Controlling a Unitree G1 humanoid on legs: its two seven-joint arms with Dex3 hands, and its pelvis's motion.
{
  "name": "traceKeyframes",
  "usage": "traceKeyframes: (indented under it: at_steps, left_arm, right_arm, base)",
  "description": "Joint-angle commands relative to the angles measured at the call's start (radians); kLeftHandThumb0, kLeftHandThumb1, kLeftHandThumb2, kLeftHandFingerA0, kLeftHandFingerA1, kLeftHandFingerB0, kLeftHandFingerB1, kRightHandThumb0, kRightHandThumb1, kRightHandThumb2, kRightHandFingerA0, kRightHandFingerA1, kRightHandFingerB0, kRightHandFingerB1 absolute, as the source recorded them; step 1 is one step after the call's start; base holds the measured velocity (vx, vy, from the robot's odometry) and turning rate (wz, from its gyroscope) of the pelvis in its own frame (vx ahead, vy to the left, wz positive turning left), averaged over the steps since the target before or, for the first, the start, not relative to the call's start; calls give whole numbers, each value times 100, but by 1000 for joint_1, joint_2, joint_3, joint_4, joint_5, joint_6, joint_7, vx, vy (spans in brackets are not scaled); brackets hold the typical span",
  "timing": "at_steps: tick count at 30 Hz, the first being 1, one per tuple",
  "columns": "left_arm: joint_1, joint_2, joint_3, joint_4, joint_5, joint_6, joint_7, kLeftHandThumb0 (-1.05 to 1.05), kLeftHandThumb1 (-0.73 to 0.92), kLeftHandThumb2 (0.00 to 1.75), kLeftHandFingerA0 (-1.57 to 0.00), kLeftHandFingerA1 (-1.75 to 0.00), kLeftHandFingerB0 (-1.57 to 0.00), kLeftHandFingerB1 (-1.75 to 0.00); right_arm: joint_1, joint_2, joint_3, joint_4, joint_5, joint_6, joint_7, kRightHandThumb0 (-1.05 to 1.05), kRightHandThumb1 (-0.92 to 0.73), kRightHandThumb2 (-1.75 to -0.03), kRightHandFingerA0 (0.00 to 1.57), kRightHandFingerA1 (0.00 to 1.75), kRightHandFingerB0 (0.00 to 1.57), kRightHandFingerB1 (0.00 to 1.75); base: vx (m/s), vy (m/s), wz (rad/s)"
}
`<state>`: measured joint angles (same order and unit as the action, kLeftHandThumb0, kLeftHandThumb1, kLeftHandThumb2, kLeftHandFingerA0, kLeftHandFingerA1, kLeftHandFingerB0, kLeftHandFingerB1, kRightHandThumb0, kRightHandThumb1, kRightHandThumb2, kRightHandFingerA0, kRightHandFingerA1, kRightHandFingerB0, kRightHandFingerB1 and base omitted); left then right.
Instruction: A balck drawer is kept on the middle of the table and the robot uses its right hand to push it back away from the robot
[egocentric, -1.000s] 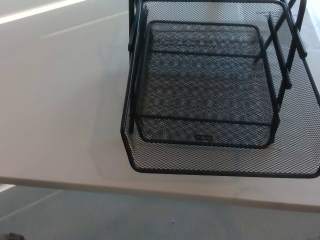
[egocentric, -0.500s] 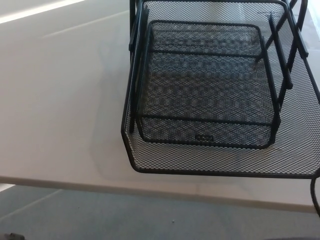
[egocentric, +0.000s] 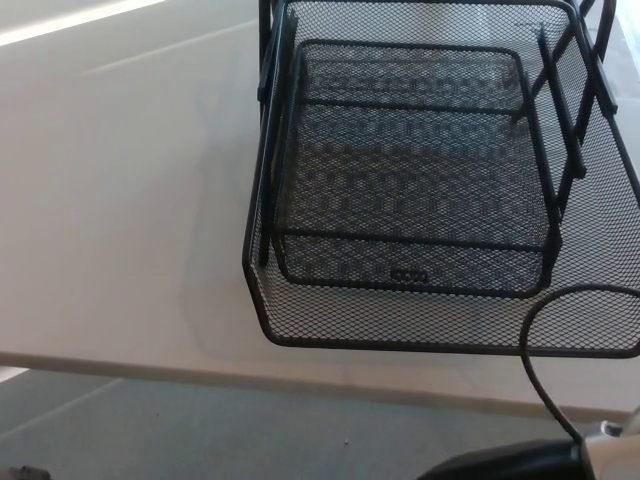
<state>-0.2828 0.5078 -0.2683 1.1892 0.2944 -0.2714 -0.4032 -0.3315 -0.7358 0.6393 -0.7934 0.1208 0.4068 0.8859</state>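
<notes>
Black mesh drawer (egocentric: 420, 180) sits near tabletop (egocentric: 120, 220) edge; right hand partly in view at bottom, fingers unseen, finger state unknown; press near rim squarely, push straight far

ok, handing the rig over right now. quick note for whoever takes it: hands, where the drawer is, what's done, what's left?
Left hand: not in view.
Right hand: partly in view; only the back of the hand, the wrist and a looping black cable show at the bottom right corner, so its fingers cannot be judged.
Black mesh drawer: sits on the white table, right of centre, its front rim close to the table's near edge. Its tiers look empty.
Done: nothing visible; no contact with the drawer.
Left: bring the right hand to the front rim and push the drawer away from the robot.
</notes>
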Motion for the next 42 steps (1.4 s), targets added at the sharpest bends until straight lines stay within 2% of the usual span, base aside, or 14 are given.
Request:
traceKeyframes:
  at_steps: [1, 4, 5, 7, 11, 12, 24, 28, 31, 34, 42]
  left_arm:
    - [-6, 7, -5, 7, 16, -17, -14, -57, 72, 63, -48, -39, -32, -33]
    - [-5, 9, -7, 6, 19, -22, -13, -56, 72, 62, -47, -38, -31, -32]
    - [-3, 10, -5, 8, 16, -29, -15, -56, 72, 62, -47, -39, -32, -33]
    - [-3, 9, -10, 8, 22, -27, -11, -55, 75, 63, -49, -38, -32, -32]
    - [-2, 9, -9, 5, 20, -32, -15, -56, 73, 63, -46, -38, -31, -32]
    - [-2, 10, -9, 4, 21, -31, -17, -57, 73, 63, -45, -38, -31, -32]
    - [-3, 6, -2, 8, 16, -27, -24, -56, 72, 63, -48, -38, -33, -33]
    - [-2, 6, -3, 6, 18, -24, -21, -56, 72, 63, -48, -39, -32, -33]
    - [-1, 7, -4, 8, 21, -25, -18, -56, 72, 62, -46, -38, -30, -32]
    - [-2, 7, -5, 10, 23, -23, -18, -55, 72, 63, -45, -38, -31, -32]
    - [-4, 1, -2, 11, 21, -24, -20, -56, 71, 63, -49, -39, -32, -33]
  right_arm:
    - [-105, 43, 47, 21, -52, 160, 23, -52, -82, -64, 54, 45, 39, 37]
    - [-139, 58, 54, 34, -61, 170, 23, -53, -81, -62, 55, 44, 39, 35]
    - [-159, 63, 60, 40, -73, 182, 22, -51, -82, -65, 48, 48, 33, 37]
    - [-191, 72, 70, 65, -96, 195, 18, -52, -83, -65, 53, 45, 39, 37]
    - [-260, 90, 90, 125, -127, 226, 27, -51, -83, -65, 53, 45, 37, 36]
    - [-278, 95, 94, 146, -135, 228, 31, -54, -79, -65, 51, 46, 36, 36]
    - [-430, 140, 118, 389, -241, 204, 43, -55, -79, -65, 47, 43, 38, 36]
    - [-447, 154, 112, 470, -258, 166, 48, -56, -79, -65, 47, 43, 38, 36]
    - [-470, 170, 114, 542, -279, 147, 52, -54, -82, -65, 54, 43, 39, 36]
    - [-483, 191, 111, 609, -290, 113, 54, -55, -78, -65, 52, 43, 37, 37]
    - [-541, 256, 88, 764, -315, 53, 57, -55, -82, -64, 53, 43, 40, 37]
  base:
    - [0, 0, 0]
    - [0, 0, 0]
    - [0, 0, 0]
    - [0, 0, 0]
    - [0, 0, 0]
    - [0, 0, 0]
    - [0, 0, 0]
    - [0, 0, 0]
    - [0, 0, 0]
    - [0, 0, 0]
    - [0, 0, 0]
